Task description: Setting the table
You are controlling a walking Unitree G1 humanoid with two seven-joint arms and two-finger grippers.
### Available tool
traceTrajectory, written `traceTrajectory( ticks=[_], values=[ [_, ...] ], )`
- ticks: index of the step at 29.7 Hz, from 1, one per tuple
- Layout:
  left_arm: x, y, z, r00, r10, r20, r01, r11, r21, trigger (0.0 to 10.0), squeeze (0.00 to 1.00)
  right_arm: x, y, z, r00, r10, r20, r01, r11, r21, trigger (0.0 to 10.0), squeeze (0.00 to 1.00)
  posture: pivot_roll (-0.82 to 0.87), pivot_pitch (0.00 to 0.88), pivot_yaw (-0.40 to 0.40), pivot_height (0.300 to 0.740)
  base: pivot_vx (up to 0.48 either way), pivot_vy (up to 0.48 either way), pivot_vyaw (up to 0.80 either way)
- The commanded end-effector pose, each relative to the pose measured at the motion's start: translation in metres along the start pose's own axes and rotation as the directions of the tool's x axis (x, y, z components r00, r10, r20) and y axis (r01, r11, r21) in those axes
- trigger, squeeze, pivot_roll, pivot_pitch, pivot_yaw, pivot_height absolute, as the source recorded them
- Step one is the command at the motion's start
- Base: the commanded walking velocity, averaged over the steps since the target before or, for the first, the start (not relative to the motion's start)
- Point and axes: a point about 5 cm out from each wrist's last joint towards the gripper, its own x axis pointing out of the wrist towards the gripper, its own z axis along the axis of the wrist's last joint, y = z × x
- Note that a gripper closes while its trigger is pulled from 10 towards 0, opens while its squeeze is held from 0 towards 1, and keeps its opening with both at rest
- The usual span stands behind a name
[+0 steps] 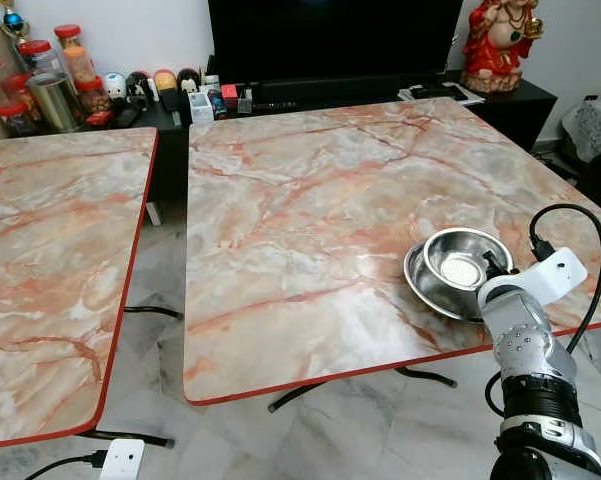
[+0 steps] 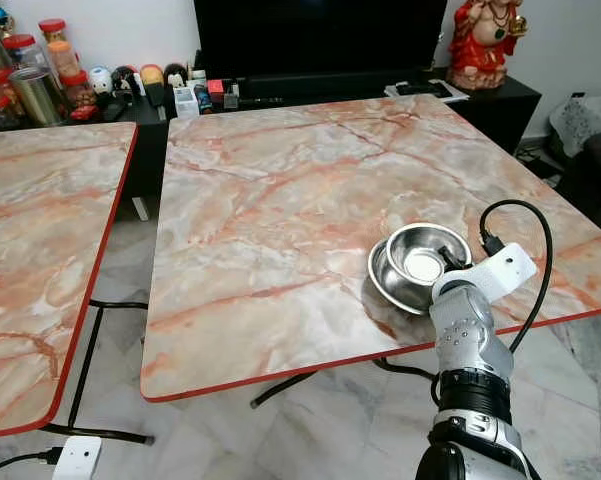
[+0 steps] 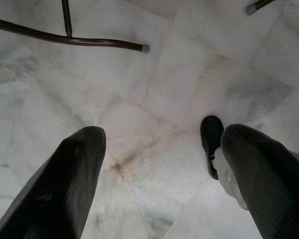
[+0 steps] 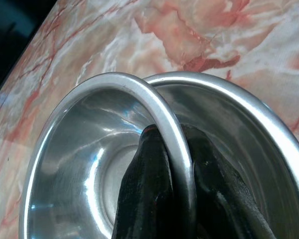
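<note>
The right gripper [image 4: 176,164] is clamping the rim of the upper steel bowl [image 1: 467,262], one finger inside the bowl and one outside it, so the rim is running between the two fingers. This bowl is sitting tilted inside a second, lower bowl [image 1: 430,290], and the outside finger is lying in the gap between the two walls.

Both bowls are resting on the marble table [image 1: 320,220] at about 4 o'clock on the tabletop, near its front red edge [image 1: 380,370] and close to the right-hand side. The right arm [image 1: 525,350] is reaching in from 6 o'clock, over that front edge, so the held bowl is lying directly ahead of the wrist.

Judgement: separating the bowls calls for a lift straight up and then travel toward 11 or 12 o'clock, where the tabletop is offering broad open room. Travel toward 6 o'clock is risky, as the edge is near and the lower bowl may be dragging along.

The left gripper [image 3: 159,164] is hanging idle over the floor [image 3: 179,74], fingers spread wide and holding nothing. A second table [image 1: 50,250] is standing at 9 o'clock, across a gap.
</note>
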Motion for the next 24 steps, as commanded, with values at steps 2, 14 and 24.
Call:
traceTrajectory(
  ticks=[2, 14, 24],
  values=[
    [-0.001, 0.001, -0.004, 1.0, -0.002, -0.021, 0.002, 1.0, 0.003, 10.0, 0.0, -0.001, 0.0, 0.005, 1.0, -0.008, 0.009, 0.008, 1.0, -0.003, 10.0, 0.0, -0.01, 0.079, -0.017, 0.74, 0.0, 0.0, 0.0],
    [-0.001, 0.001, -0.005, 1.0, -0.01, -0.026, 0.01, 1.0, 0.003, 10.0, 0.0, -0.001, -0.008, -0.002, 0.999, -0.048, -0.019, 0.047, 0.999, -0.028, 10.0, 0.0, 0.0, 0.08, -0.015, 0.74, 0.0, 0.0, 0.0],
    [-0.001, 0.001, -0.005, 1.0, -0.01, -0.026, 0.01, 1.0, 0.004, 10.0, 0.0, 0.0, -0.009, -0.006, 0.998, -0.057, -0.03, 0.056, 0.998, -0.025, 10.0, 0.0, 0.0, 0.079, -0.013, 0.74, 0.0, 0.0, 0.0]
  ],
)
